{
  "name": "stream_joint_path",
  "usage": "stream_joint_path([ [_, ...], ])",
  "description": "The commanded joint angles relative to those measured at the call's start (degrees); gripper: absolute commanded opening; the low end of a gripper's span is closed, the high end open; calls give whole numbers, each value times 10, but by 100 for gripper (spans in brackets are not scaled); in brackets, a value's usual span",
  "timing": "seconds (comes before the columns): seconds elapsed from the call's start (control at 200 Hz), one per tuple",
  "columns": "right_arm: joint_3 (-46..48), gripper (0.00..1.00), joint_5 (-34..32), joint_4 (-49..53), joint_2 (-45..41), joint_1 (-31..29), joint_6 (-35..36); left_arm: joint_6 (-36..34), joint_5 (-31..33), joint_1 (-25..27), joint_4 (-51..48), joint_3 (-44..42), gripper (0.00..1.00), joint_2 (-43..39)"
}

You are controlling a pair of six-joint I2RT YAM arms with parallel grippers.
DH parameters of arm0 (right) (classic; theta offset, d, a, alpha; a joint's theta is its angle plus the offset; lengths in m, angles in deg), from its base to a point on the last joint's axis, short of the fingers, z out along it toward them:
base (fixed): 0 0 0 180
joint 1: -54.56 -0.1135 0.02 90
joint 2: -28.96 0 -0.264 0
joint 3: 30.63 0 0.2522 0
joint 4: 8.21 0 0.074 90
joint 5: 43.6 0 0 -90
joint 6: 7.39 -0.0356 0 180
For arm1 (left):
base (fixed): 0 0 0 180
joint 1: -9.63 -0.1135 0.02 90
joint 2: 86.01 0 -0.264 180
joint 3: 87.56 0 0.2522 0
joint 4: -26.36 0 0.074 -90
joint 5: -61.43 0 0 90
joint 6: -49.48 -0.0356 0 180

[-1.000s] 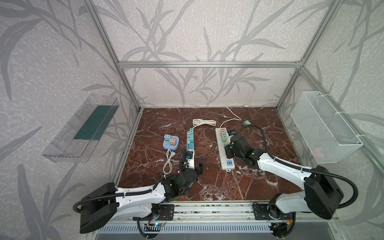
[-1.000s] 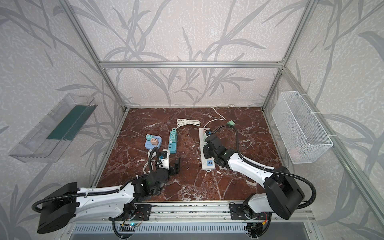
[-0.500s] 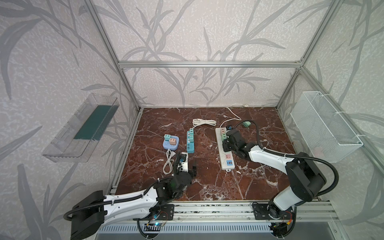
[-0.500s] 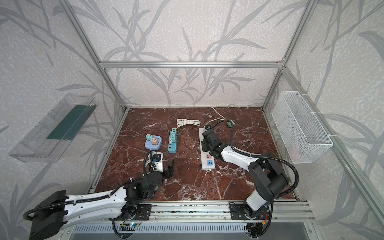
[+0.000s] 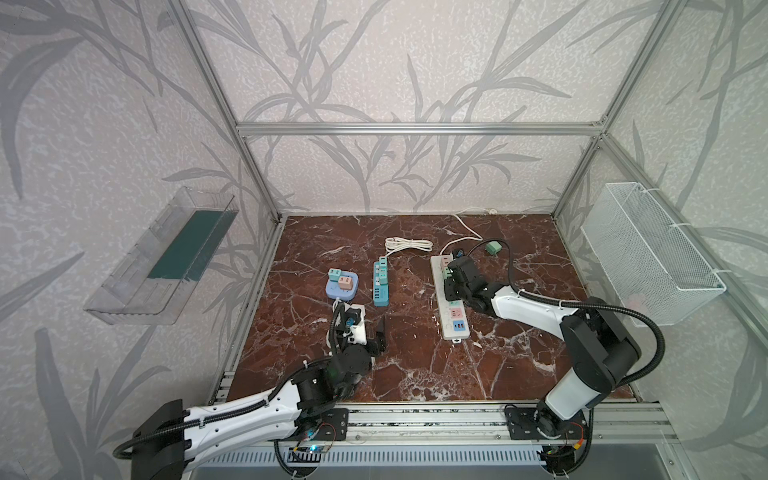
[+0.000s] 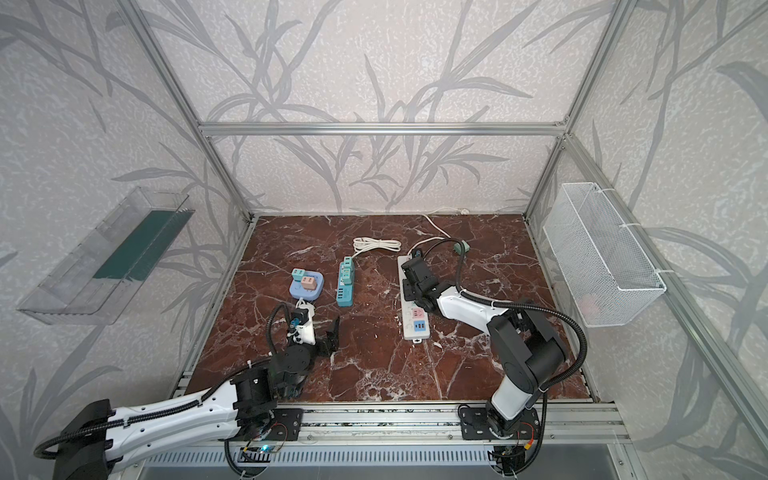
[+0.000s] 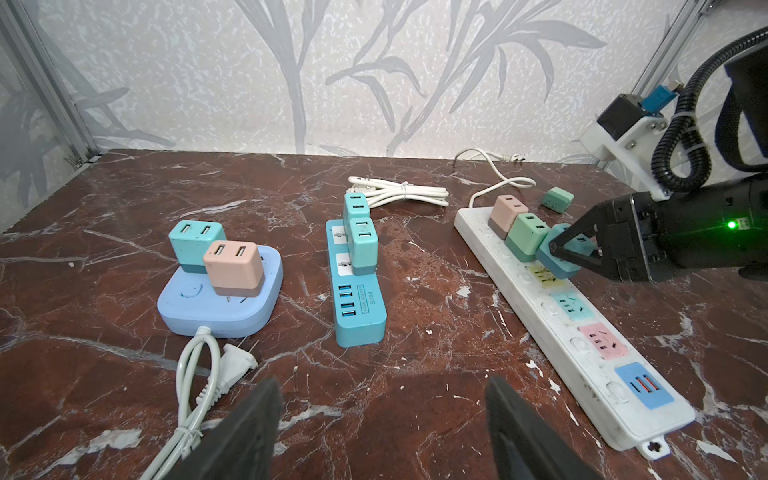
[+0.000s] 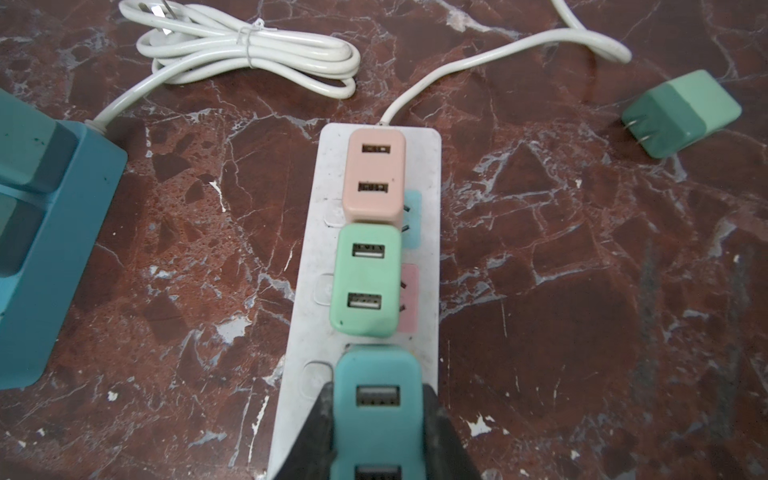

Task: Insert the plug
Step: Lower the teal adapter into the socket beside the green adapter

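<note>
Work area: a red-brown marble-patterned tabletop (image 5: 415,365) inside an aluminium-framed enclosure with leaf-print walls. The right gripper (image 8: 378,397) is clamped on a teal plug (image 7: 561,259), one finger on each side face, USB ports facing up. The plug sits over the third socket from the cable end of the white power strip (image 7: 594,374), which lies right of centre and runs from the rear toward the front edge. In the left wrist view the plug leans slightly and its base meets the strip at the yellow socket (image 7: 544,277). The prongs are hidden, so full seating cannot be confirmed. Assessment: pick-up and alignment are complete; the final push home and the release are judged outstanding. Just behind the teal plug, a green plug (image 8: 368,278) and a pink plug (image 8: 376,174) are seated side by side in the two sockets nearest the cable end. The sockets nearer the front edge are vacant. A loose green plug (image 8: 683,112) lies on its side toward the rear edge, right of the strip, and probably awaits insertion. The left gripper (image 7: 382,386), jaws apart and empty, hovers over bare tabletop near the front left, well apart from the blue hub (image 7: 220,307) and the teal strip (image 7: 359,307), each carrying two plugs.
</note>
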Motion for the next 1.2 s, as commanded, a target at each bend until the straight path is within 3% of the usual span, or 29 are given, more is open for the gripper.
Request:
stream_joint_path([
  [0.0, -14, 0, -3, 32, 9, 2, -20, 4, 14, -3, -6, -11, 78, -7],
  [0.19, -16, 0, 23, 41, 21, 0, -42, 4, 9, -2, -9, -10, 78, -7],
  [0.725, -2, 0, -11, 15, 47, -10, -50, 6, 12, -3, -11, -14, 78, -24],
  [1.195, -3, 0, -57, 104, 85, -27, -95, 9, 7, -3, -9, -19, 78, -35],
])
